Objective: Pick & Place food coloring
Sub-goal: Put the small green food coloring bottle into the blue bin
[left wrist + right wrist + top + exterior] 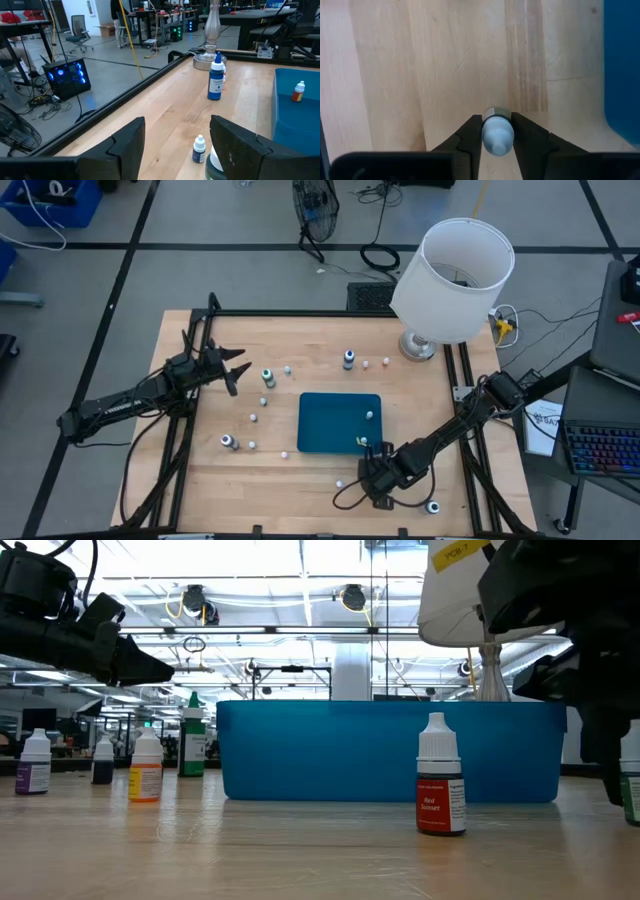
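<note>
Your right hand [497,131] is closing around one small food coloring bottle [497,135] with a pale cap: the two dark fingers [470,137] are sitting tight against either side of it, so you are gripping it, upright on the wooden tabletop [420,65]. The blue edge of the teal tray [622,65] is lying just beside that hand, off to one side of the fingers. From above, the right hand [372,470] is working near the tray's [330,420] front corner, low over the wood.

Around it, the other bottles are scattered. A red-labelled bottle [440,788] is standing in front of the tray wall [330,755] in the low view, close to the right hand. One small bottle with an orange-red body [298,92] is sitting inside the tray. A blue bottle [216,79] is standing near the base of the white-shaded lamp [452,275], well away from both hands.

Your left hand [177,145] is hovering above the far side of the tabletop with its fingers standing well apart and nothing between them. A tiny white-capped bottle [199,149] is standing just ahead of it, and a green-capped bottle [268,377] is standing right beside it. More bottles, purple, dark and orange-labelled [146,768], are standing in a loose row near that hand.
</note>
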### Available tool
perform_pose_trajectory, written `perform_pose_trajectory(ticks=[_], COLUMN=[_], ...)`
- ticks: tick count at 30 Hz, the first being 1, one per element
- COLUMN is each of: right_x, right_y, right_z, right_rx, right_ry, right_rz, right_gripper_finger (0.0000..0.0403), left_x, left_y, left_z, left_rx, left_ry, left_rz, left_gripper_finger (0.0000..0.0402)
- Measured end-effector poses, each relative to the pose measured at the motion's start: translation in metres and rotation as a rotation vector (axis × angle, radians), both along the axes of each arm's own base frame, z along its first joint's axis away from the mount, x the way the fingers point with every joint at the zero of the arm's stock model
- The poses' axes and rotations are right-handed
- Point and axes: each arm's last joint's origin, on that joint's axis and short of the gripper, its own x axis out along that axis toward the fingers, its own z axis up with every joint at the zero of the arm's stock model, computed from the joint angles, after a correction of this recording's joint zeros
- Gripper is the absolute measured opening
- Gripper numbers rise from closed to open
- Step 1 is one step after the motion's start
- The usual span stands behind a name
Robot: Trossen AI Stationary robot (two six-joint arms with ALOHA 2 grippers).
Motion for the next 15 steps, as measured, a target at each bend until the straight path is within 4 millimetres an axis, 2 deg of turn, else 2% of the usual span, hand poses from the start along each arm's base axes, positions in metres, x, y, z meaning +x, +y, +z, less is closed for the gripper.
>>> perform_pose_trajectory(ticks=[3, 8, 11, 15], right_x=[0.000, -0.001, -0.002, -0.004], right_y=[0.001, 0.001, 0.000, -0.009], right_z=[0.000, 0.010, 0.027, 0.059], right_rx=[0.019, 0.057, 0.081, 0.064], right_ry=[0.004, -0.020, -0.076, -0.226], right_rz=[0.028, 0.050, 0.056, 0.087], right_gripper_finger=[0.0059, 0.0058, 0.0058, 0.0058], left_x=[0.000, 0.000, 0.000, 0.000], left_y=[0.000, 0.000, 0.000, 0.000], left_z=[0.000, 0.000, 0.000, 0.000], left_rx=[0.000, 0.000, 0.000, 0.000], left_ry=[0.000, -0.001, -0.001, 0.000], left_rz=[0.000, 0.000, 0.000, 0.000], left_gripper_finger=[0.0225, 0.0225, 0.0225, 0.0225])
